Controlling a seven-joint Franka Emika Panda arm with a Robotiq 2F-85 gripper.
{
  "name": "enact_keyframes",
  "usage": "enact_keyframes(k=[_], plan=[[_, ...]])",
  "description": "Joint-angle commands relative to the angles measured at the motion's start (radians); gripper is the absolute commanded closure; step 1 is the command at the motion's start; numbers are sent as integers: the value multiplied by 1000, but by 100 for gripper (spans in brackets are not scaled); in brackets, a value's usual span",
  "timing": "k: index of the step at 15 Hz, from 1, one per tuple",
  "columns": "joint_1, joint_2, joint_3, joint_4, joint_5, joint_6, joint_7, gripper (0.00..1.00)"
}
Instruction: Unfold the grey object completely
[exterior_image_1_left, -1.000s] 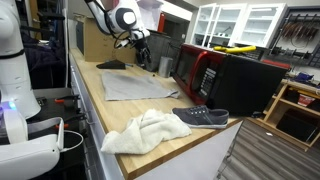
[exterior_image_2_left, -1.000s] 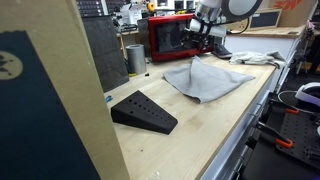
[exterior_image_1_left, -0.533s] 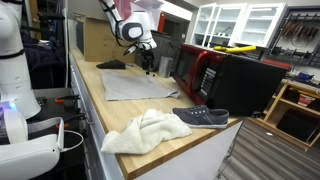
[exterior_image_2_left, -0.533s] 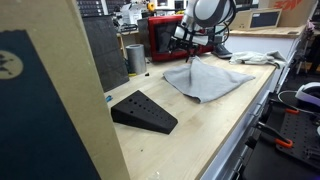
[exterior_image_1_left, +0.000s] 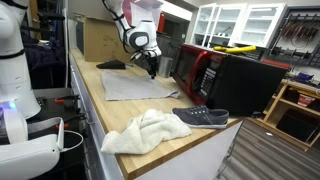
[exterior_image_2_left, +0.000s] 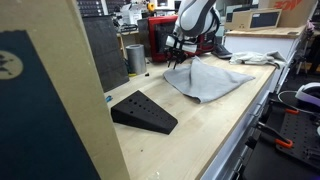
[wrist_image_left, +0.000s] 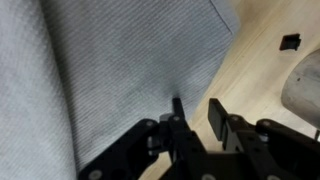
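Observation:
The grey object (exterior_image_1_left: 135, 85) lies spread on the wooden counter, and its corner near the gripper rises in a fold (exterior_image_2_left: 205, 80). My gripper (exterior_image_1_left: 150, 72) hangs over the cloth's far corner, close to the red microwave, and also shows in an exterior view (exterior_image_2_left: 178, 60). In the wrist view the gripper (wrist_image_left: 196, 103) straddles the cloth's edge (wrist_image_left: 120, 70). One finger is over the fabric and the other over bare wood. The jaws stand narrowed with a gap between them, and I see nothing pinched.
A fluffy white towel (exterior_image_1_left: 145, 130) and a dark shoe (exterior_image_1_left: 200, 117) lie at the counter's near end. The red microwave (exterior_image_1_left: 205, 70) stands right behind the gripper. A black wedge (exterior_image_2_left: 143, 112) and a metal cup (exterior_image_2_left: 135, 57) sit beyond the cloth's other side.
The gripper has come down and moved to the cloth's corner by the microwave. Its jaws have narrowed from wide open.

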Motion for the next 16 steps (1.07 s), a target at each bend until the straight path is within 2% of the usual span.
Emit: enact_keyframes(k=[1,8,16], plan=[[16,52,-12,51,52,-48,-16,98],[42,118,-2,105,66,-35,-20,100],[112,219,-18,250,30,0,-44,100]])
